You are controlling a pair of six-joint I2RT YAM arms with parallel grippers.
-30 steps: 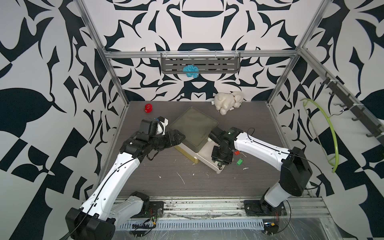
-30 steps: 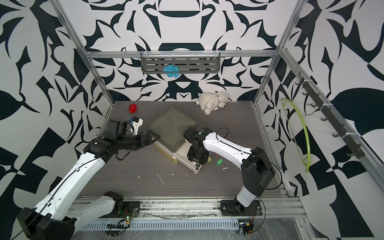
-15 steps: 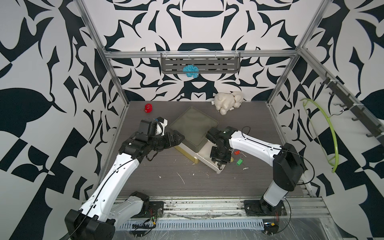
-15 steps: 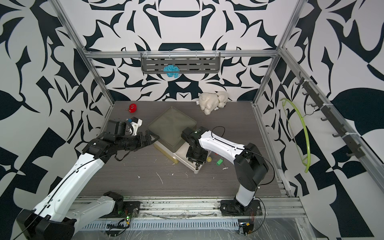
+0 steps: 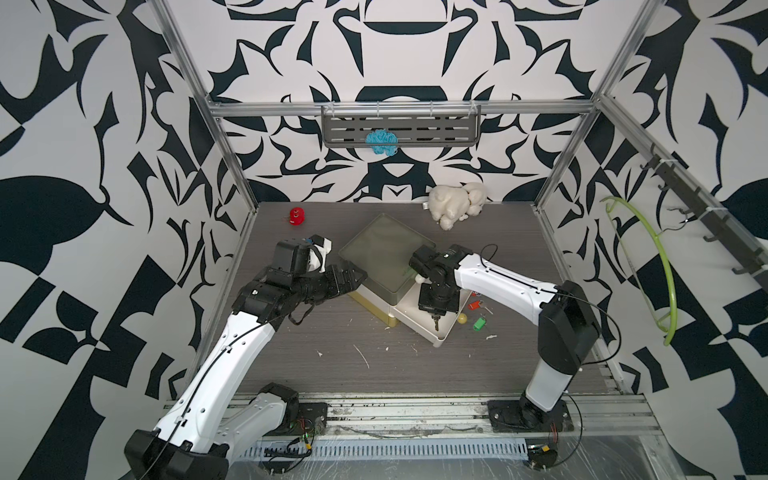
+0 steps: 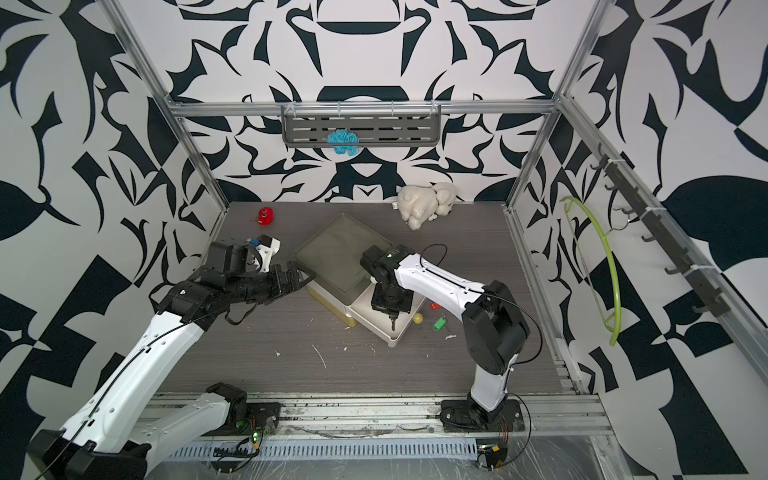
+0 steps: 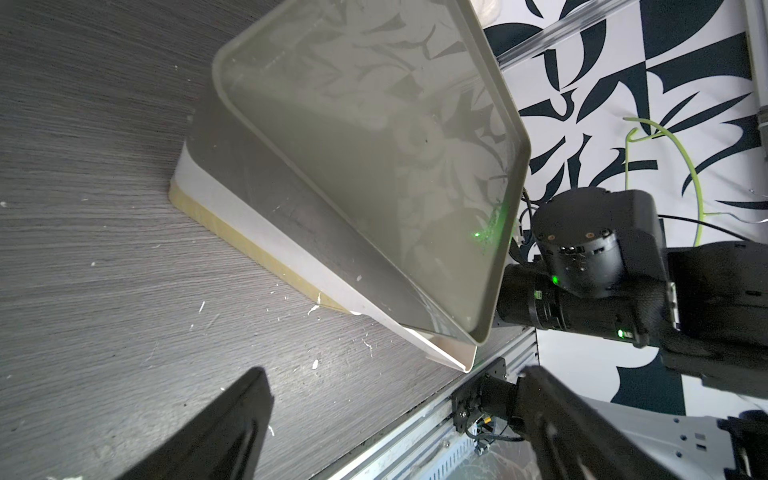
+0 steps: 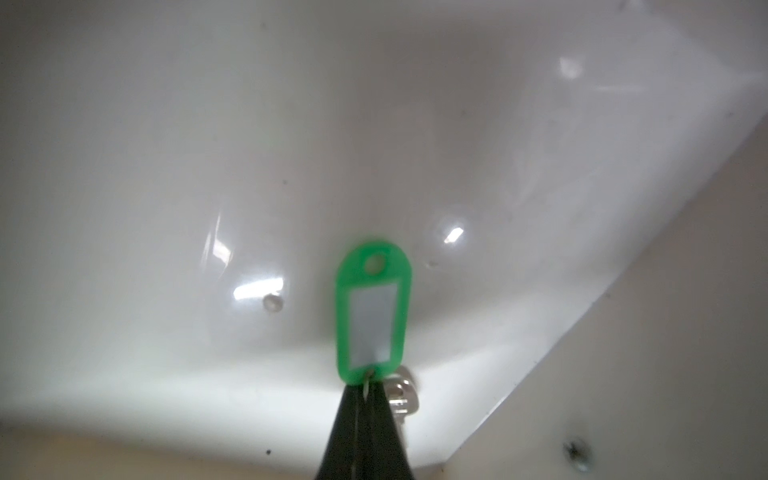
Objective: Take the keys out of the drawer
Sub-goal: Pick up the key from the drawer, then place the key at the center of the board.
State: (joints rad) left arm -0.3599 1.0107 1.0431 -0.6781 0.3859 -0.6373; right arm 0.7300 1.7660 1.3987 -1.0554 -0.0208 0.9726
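The right gripper (image 8: 365, 386) has its jaws pinched tight shut on the thin wire ring of one of the keys (image 8: 401, 392), down inside the white drawer (image 8: 249, 166). The metal key sits just beside the jaws, half hidden behind them. Its green tag (image 8: 372, 309) sticks out just past the tips.

The keys look light and hard. The smooth tag could slip, so the ring seems the best spot to grab. The tag may swing when lifted.

Farther from these jaws, outside the drawer, lie a red tag (image 5: 473, 305) and a second green tag (image 5: 479, 323). Their keys are too small to see. The arm hides much of the drawer.

The left gripper (image 7: 392, 372) is wide open and holds nothing. The drawer box (image 7: 374, 124) lies just past its tips.
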